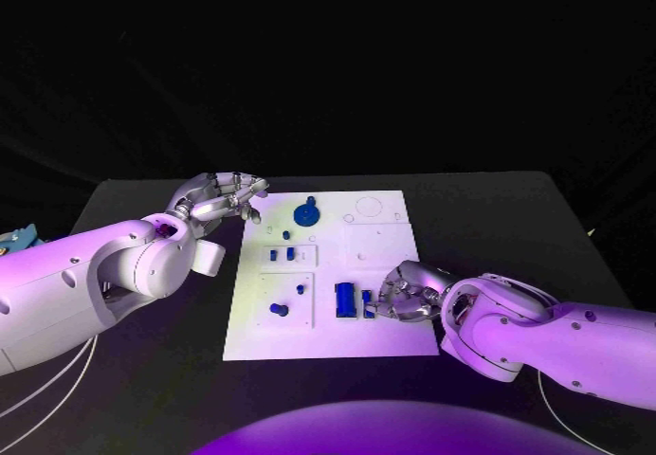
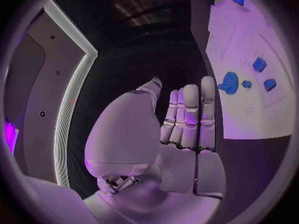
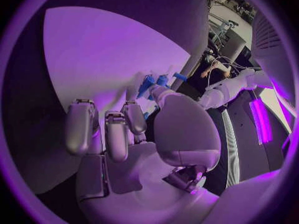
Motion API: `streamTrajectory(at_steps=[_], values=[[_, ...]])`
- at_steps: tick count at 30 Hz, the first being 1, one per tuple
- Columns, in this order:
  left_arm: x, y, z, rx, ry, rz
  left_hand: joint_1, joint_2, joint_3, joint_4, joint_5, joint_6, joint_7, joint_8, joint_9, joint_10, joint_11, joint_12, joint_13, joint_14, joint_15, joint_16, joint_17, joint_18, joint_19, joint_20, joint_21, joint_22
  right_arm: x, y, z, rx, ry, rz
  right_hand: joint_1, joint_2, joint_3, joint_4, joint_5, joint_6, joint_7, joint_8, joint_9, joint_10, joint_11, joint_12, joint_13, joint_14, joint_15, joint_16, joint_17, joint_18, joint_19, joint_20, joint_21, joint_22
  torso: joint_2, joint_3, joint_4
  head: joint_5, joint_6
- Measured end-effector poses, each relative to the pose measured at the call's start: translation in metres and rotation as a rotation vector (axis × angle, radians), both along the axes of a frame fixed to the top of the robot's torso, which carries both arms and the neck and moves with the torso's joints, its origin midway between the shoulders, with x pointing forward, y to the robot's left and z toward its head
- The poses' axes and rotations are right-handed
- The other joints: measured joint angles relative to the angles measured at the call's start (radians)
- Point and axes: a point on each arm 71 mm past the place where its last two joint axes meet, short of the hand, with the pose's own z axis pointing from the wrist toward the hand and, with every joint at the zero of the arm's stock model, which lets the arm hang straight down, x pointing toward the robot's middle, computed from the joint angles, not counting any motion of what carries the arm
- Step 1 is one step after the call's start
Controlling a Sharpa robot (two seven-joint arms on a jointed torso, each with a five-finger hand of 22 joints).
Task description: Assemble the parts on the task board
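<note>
Two silver hands are seen by the flat white task board (image 1: 328,336): the left hand (image 1: 219,199) is held loose, upper left. A small blue block part (image 1: 369,303), right of centre, looks pinched by the right hand (image 1: 404,292). Next, careful seating beside the bigger blue block (image 1: 346,300) is probably needed.

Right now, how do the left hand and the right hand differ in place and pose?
The left hand sits at the task board's far left corner, fingers straight and holding nothing; the right hand is held above the board's near right, fingers curled beside a blue part. Both are silver hands on white arms.
</note>
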Motion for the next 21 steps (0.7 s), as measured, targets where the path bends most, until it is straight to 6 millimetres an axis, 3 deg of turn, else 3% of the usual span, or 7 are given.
streamTrajectory(at_steps=[21], values=[[0.0002, -0.0001, -0.0002, 0.000, 0.001, 0.000, 0.000, 0.000, 0.000, 0.000, 0.000, 0.000, 0.000, 0.000, -0.002, 0.000, 0.000, 0.004, -0.002, 0.000, 0.000, 0.000, -0.001, 0.000, 0.004, -0.004, -0.004, -0.001, 0.0088, 0.0030, -0.0050, -0.022, -0.015, 0.020, 0.024, 0.005, -0.014, 0.005, -0.021, 0.009, -0.008, -0.002, -0.002, 0.007, -0.007, 0.010, 0.000, 0.000, 0.000, 0.000, 0.000, 0.000, 0.000, 0.000, 0.000, 0.000, 0.000, -0.0016, 0.0012, 0.002, -0.004]])
